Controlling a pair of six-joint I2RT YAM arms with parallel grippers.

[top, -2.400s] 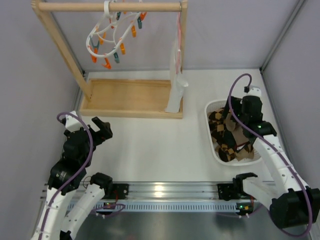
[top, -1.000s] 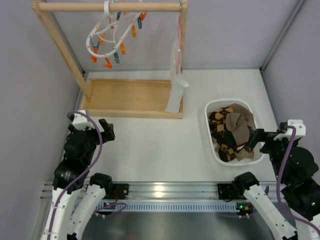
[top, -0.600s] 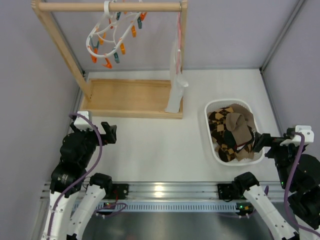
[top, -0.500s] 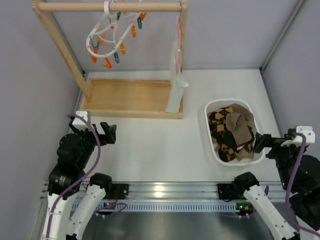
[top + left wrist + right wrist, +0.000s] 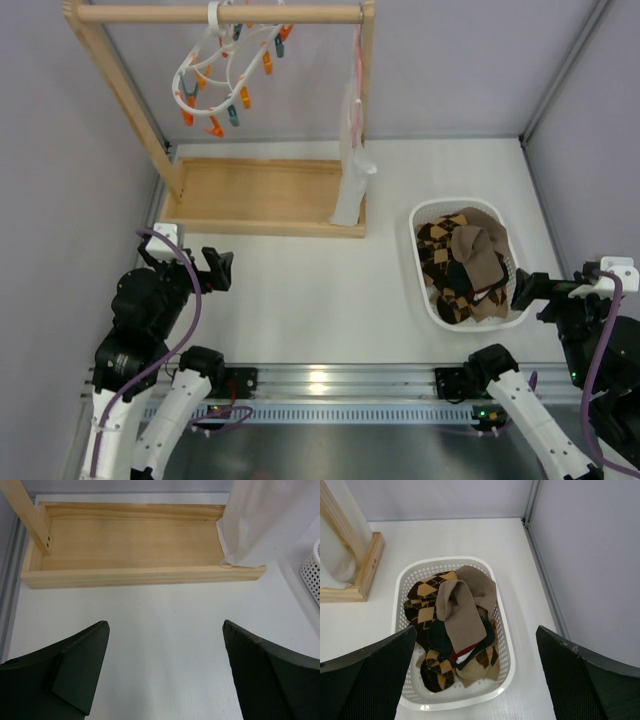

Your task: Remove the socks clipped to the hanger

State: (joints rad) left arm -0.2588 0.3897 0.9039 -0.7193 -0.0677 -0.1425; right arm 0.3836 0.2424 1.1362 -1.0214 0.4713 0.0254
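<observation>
The socks [image 5: 463, 265] lie piled in a white basket [image 5: 425, 300] at the right: diamond-checked, plain brown and black ones. They show in the right wrist view [image 5: 457, 620] too. The white ring hanger [image 5: 225, 70] with orange and teal clips hangs on the wooden rail at the back left, with no socks on it. My left gripper [image 5: 215, 268] is open and empty above the table near the front left. My right gripper [image 5: 530, 290] is open and empty beside the basket's near right corner.
The wooden rail frame [image 5: 255, 195] with its tray base stands at the back left. A white cloth [image 5: 355, 175] with a pink strap hangs at its right post. Grey walls close both sides. The metal rail [image 5: 330, 385] runs along the near edge.
My right arm has drawn back from over the basket toward the near right corner. My left arm has barely moved. The socks in the basket have not moved.
</observation>
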